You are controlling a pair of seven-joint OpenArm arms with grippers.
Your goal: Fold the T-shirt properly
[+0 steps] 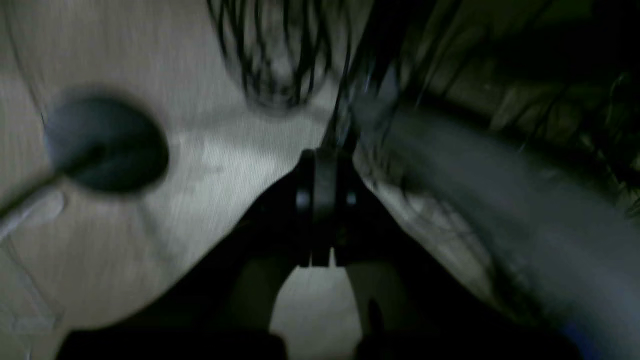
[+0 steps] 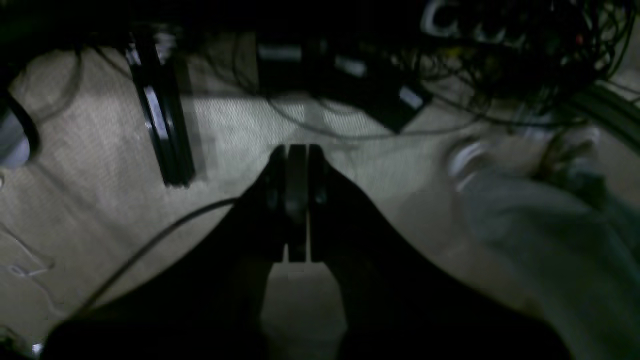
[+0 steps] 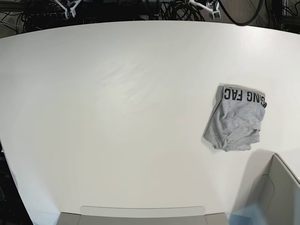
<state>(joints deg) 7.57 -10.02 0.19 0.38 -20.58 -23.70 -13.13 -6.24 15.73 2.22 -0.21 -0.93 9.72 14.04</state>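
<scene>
The grey T-shirt (image 3: pixel 236 119) lies in a small, loosely folded bundle at the right of the white table (image 3: pixel 117 117), with black lettering along its far edge. Only the tips of both arms appear in the base view, at its top edge. In the left wrist view my left gripper (image 1: pixel 324 165) is shut with nothing between its fingers, above a pale floor. In the right wrist view my right gripper (image 2: pixel 296 155) is also shut and holds nothing. The T-shirt cannot be made out in either dark, blurred wrist view.
An open grey box (image 3: pixel 276 197) stands at the table's near right corner, and a flat grey edge (image 3: pixel 140 215) runs along the front. Cables (image 3: pixel 178 9) crowd behind the table. A dark round object (image 1: pixel 107 145) and a black post (image 2: pixel 160 125) stand on the floor.
</scene>
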